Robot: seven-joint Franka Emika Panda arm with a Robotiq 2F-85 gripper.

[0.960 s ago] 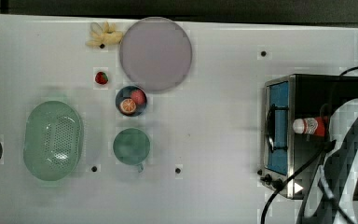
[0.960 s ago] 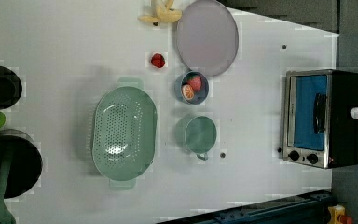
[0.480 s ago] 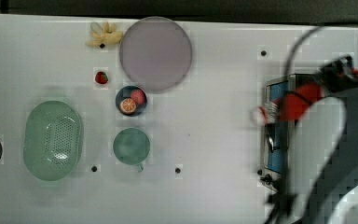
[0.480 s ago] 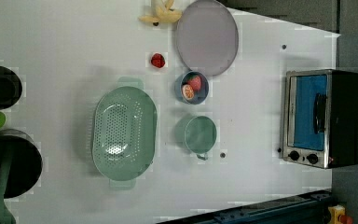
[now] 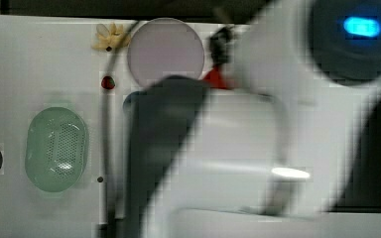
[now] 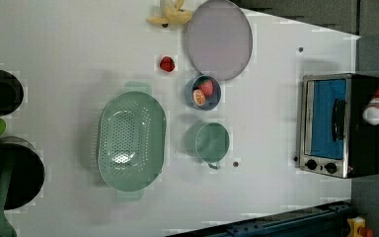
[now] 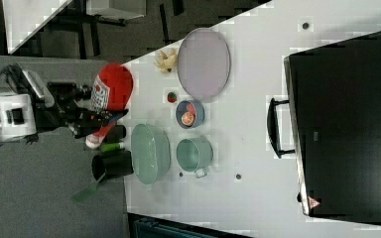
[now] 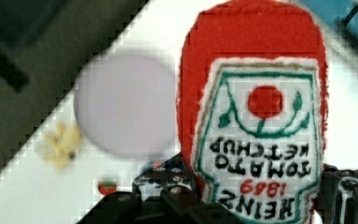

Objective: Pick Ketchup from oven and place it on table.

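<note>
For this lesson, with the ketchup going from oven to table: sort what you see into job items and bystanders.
Job items: Ketchup, held in the gripper; oven; table.

Bystanders: lilac plate, green colander, green cup, blue fruit bowl, strawberry, banana.

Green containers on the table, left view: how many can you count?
2: the perforated colander at the left view's centre, and the mug just to its right. Others may be hidden.

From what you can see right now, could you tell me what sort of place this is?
Probably a robot test bench dressed as a mock kitchen: a white table with small holes holds a toaster oven, a green colander, a mug and toy fruit, while the hand grips a ketchup bottle.
</note>
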